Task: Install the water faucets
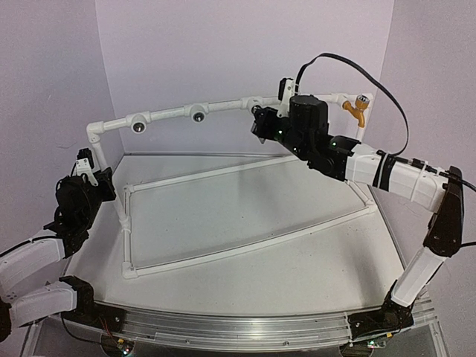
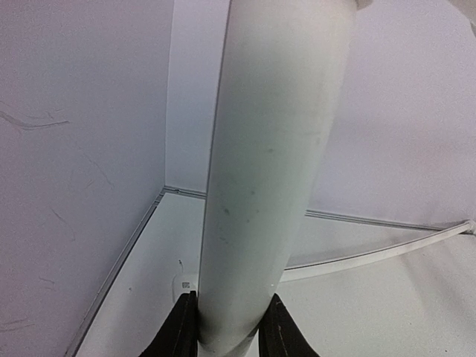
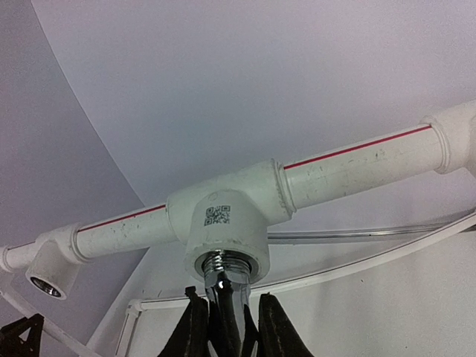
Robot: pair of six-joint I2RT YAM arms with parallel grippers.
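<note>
Your right gripper (image 3: 230, 316) clamps the shiny chrome faucet (image 3: 222, 286), threaded neck in a white tee (image 3: 223, 216); the orange-yellow faucet (image 1: 355, 110) sits at the top pipe's (image 1: 167, 113) right end. Your left gripper (image 2: 232, 321) clamps the upright pipe (image 2: 268, 163).

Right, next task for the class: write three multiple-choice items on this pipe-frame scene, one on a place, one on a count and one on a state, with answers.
1. Where does the left gripper clamp?
A) the frame's upright post
B) a loose white faucet
C) nothing

2. Seen from above, how many tee fittings on the top rail show empty holes?
A) none
B) two
C) five

3. The right gripper is:
A) wide open in mid-air
B) shut on the silver faucet
C) shut on a screwdriver

Answers:
1 A: its fingers pinch the upright post from both sides.
2 B: two dark holes face the camera.
3 B: its jaws squeeze the silver faucet below a tee.
</note>
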